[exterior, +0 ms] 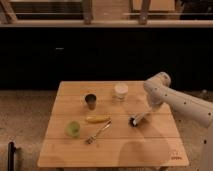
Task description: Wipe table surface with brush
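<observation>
The light wooden table surface (127,150) fills the middle of the camera view, with a small dark logo (175,156) near its front right corner. The brush (137,119) lies low over the right-centre of the table, its dark bristle head down-left on the wood and its pale handle pointing up-right. My gripper (148,113) reaches down from the white arm (159,90) at the table's right side and is shut on the handle end of the brush.
On the table stand a dark metal cup (90,101), a white cup (120,91) and a small green cup (73,128). A banana (97,119) and a slim metallic fork (98,132) lie left of the brush. A dark wall stands behind the table.
</observation>
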Robot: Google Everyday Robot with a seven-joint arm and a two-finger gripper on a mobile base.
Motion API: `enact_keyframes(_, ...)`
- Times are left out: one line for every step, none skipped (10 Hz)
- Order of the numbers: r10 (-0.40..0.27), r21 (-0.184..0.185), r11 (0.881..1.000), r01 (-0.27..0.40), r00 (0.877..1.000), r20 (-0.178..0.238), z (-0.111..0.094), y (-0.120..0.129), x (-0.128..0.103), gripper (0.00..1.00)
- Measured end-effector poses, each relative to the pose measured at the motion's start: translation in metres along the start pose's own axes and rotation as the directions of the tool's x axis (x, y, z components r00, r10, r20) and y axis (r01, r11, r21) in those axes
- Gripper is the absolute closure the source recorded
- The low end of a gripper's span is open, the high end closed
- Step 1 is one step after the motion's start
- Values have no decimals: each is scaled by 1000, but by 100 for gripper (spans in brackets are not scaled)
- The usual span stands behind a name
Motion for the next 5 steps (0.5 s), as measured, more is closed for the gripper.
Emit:
enact_keyframes(-20, 17, 1000, 20, 1000, 3, -3, -12, -14, 96)
enact_keyframes(-35, 26, 999, 35, 999, 8, -5, -16, -22, 96)
enact_keyframes(-62, 32, 998, 61, 998, 18, -7, -21, -36, 96)
enact_keyframes(-114, 48, 993, 113, 993, 39, -11, -26, -57, 96)
enact_keyframes(-157, 61, 986, 153, 986, 65, -14, -25, -76, 96)
